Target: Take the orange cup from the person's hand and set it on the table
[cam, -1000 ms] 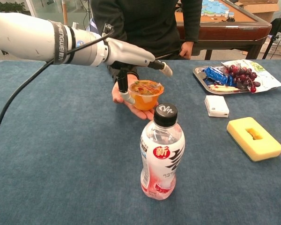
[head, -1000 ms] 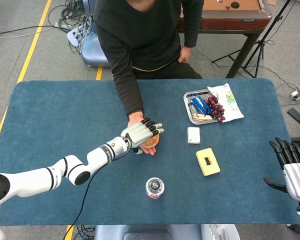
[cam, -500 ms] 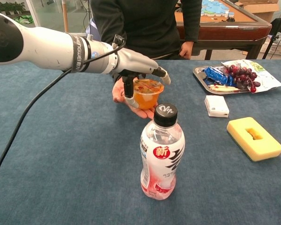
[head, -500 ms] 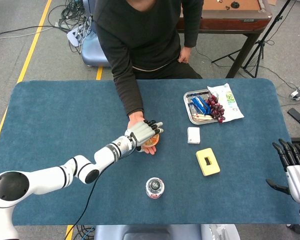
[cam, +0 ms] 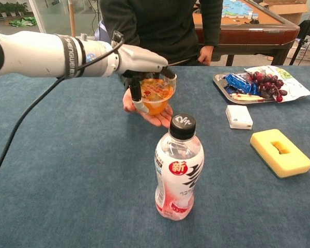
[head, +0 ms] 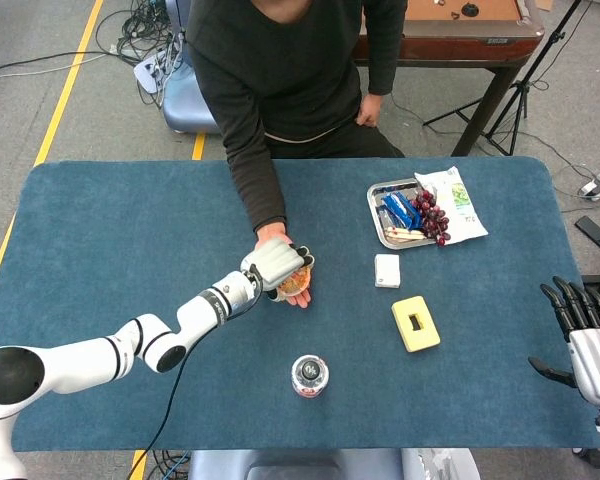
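the orange cup (cam: 156, 96) is being gripped by the left hand (cam: 142, 61) above the person's palm (cam: 151, 117). the right hand (head: 583, 337) is being held open, fingers apart.

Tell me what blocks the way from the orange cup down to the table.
Directly under the orange cup lies the person's hand, palm up, so the left hand gripping the cup cannot lower it straight down. Toward the robot stands the bottle. The bare table to the robot's left of the cup shows nothing in the way.
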Action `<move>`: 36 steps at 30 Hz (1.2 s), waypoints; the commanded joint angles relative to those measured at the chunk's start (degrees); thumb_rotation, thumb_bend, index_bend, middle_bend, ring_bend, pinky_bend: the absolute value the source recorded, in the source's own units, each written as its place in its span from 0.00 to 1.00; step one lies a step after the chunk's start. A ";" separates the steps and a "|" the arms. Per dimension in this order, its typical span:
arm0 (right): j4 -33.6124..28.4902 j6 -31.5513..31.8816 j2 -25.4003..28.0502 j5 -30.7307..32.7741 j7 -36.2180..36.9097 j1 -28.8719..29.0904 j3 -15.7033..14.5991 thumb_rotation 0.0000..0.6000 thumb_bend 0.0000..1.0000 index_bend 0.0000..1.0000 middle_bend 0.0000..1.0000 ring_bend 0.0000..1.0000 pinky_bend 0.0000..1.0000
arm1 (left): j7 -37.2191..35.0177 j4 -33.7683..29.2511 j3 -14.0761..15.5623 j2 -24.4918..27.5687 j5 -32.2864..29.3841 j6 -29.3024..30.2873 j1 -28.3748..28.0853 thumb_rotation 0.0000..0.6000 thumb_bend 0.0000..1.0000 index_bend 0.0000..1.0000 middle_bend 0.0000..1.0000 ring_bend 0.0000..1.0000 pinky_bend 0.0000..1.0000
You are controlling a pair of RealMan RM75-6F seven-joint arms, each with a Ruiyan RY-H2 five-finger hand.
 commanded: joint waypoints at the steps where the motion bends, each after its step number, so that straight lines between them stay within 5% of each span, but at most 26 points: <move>1: -0.08 0.03 -0.11 -0.26 -0.08 0.11 0.01 1.00 0.05 0.00 0.00 0.00 0.06 | -2.31 -4.15 0.76 4.36 3.54 3.17 2.90 1.00 0.19 0.36 0.26 0.35 0.55; 11: -0.77 0.24 -0.16 -1.29 -0.81 0.39 -0.07 1.00 0.05 0.00 0.00 0.00 0.06 | -5.09 -8.72 5.46 11.87 9.05 7.07 9.79 1.00 0.19 0.35 0.26 0.35 0.55; 29: -1.06 0.78 0.05 -1.17 -1.20 -0.20 -0.43 1.00 0.05 0.00 0.00 0.00 0.06 | -7.70 1.26 8.10 4.96 12.33 4.96 13.41 1.00 0.19 0.33 0.26 0.34 0.55; 36: -0.79 0.61 0.06 -1.25 -1.09 -0.09 -0.40 1.00 0.05 0.00 0.00 0.00 0.06 | -7.24 3.91 8.60 3.30 11.48 2.59 14.08 1.00 0.19 0.25 0.23 0.32 0.54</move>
